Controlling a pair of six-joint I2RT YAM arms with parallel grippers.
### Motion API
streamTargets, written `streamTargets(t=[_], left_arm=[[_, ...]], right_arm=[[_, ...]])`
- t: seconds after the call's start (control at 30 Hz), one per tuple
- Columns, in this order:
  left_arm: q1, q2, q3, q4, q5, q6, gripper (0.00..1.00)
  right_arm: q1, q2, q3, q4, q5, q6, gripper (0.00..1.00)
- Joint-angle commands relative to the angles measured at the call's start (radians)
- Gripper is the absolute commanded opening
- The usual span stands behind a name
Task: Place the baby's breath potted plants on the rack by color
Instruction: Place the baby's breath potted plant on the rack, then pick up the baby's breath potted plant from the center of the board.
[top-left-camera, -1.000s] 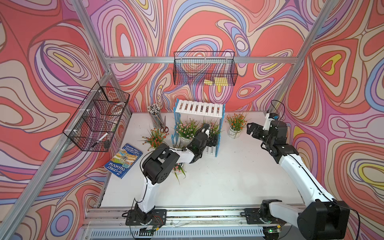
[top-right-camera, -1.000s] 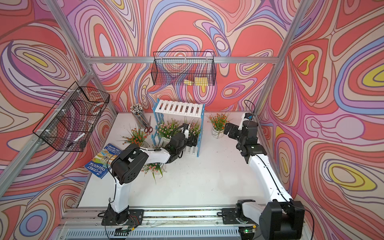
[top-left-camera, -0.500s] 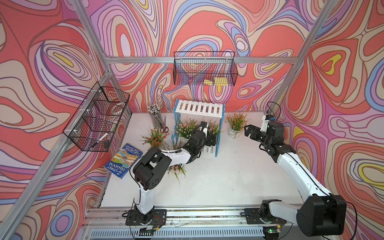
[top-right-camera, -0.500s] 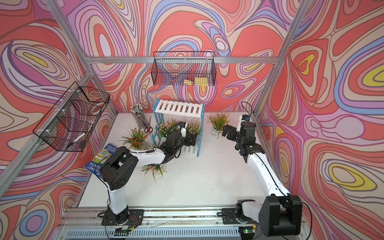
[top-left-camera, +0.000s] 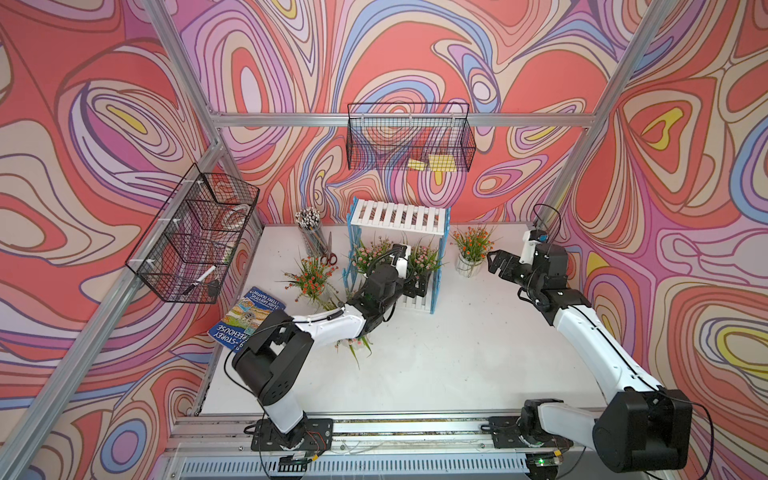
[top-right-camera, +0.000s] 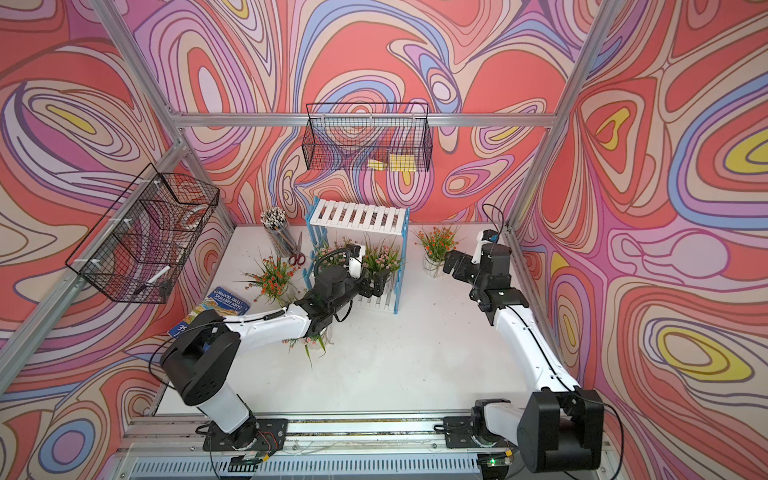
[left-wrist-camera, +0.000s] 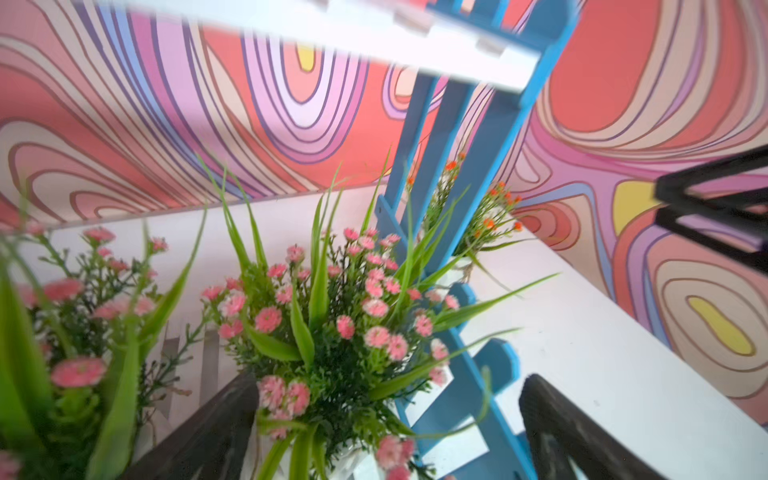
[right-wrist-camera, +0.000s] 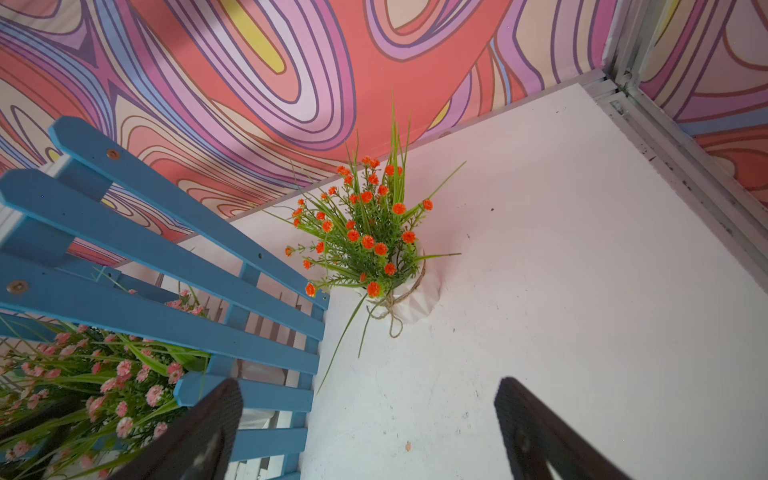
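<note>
While my left gripper (top-left-camera: 415, 286) stands spread wide about the right pink plant (top-left-camera: 424, 257) on the lower shelf of the rack (top-left-camera: 399, 216), mid-frame beside the left pink plant (top-left-camera: 368, 255), 3 wait on the table (top-left-camera: 457, 353): the 3rd pink plant (top-left-camera: 353, 343), the left orange plant (top-left-camera: 311, 278), and the right orange plant (top-left-camera: 471, 245) near my wide right gripper (top-left-camera: 500, 266).

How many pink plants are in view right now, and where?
3 pink plants. Two, one beside the other, stand on the rack, lower shelf. The third is on the table beneath the left arm, partly hidden.

Probably a robot lab cell, aluminium frame (top-left-camera: 282, 119), swirl-printed walls (top-left-camera: 415, 50)
</note>
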Motion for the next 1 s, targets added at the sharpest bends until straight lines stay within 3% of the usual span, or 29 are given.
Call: streamTargets(t=[0.0, 0.33, 0.53, 0.67, 0.83, 0.97], left_arm=[[0.001, -0.108, 0.013, -0.161, 0.039, -0.012, 1.0], [-0.017, -0.409, 0.033, -0.93, 0.068, -0.221, 1.0], [-0.156, -0.567, -0.029, -1.218, -0.017, -0.37, 1.0], [-0.294, -0.664, -0.127, -1.311, -0.11, -0.544, 1.0], [-0.424, -0.776, -0.297, -1.29, -0.182, -0.789, 1.0], [-0.474, -0.77, -0.325, -1.317, -0.298, -0.874, 1.0]], right_arm=[[-0.004, 0.003, -0.016, 0.019, -0.027, 0.01, 0.98], [0.0, 0.008, -0.041, 0.05, -0.055, 0.02, 0.98], [0.008, -0.002, -0.061, 0.064, -0.063, 0.025, 0.98], [0.011, -0.005, -0.065, 0.07, -0.07, 0.026, 0.98], [0.013, -0.008, -0.053, 0.058, -0.076, 0.02, 0.98], [0.013, -0.014, -0.051, 0.057, -0.076, 0.017, 0.98]])
